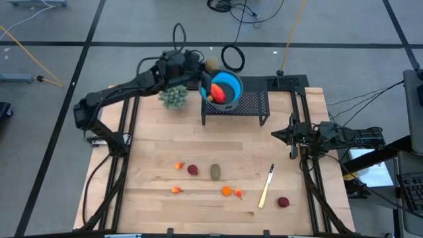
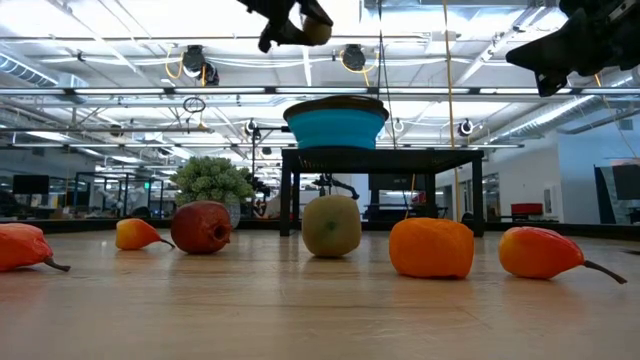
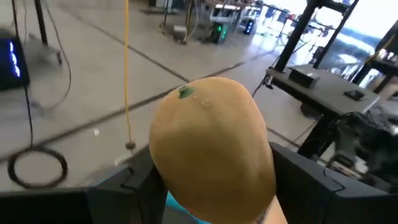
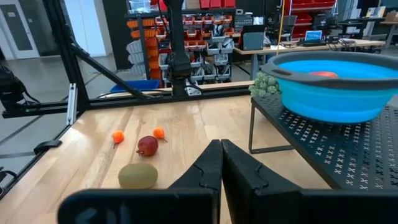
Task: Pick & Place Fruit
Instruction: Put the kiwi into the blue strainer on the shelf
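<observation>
We see the left gripper [image 1: 206, 69] raised over the far edge of the table, at about 11 o'clock from the table's centre, and its two fingers pinch a tan, rounded toy fruit [image 3: 214, 146] between them. It hangs just beside the rim of the round blue bowl [image 1: 228, 88], which stands on a small black perforated metal stand [image 1: 254, 104]; we judge that the fruit is carried high so that it can pass over the rim and fall inside. A red-orange elongated toy fruit [image 1: 217, 92] already lies in the bowl. A bushy pale-green plant ball [image 1: 173, 96] stands near the bowl at its 9 o'clock. The other fruit waits on the light wooden table [image 1: 152, 158] toward 6 o'clock: a dark red round piece [image 1: 192, 170], an olive-green oval piece [image 1: 215, 172], several tiny orange pieces [image 1: 227, 192] and a second dark red piece [image 1: 283, 202] beside a pale knife-like tool [image 1: 266, 187]. The right gripper [image 1: 283, 134] rests at 3 o'clock, fingers pressed together and empty.
</observation>
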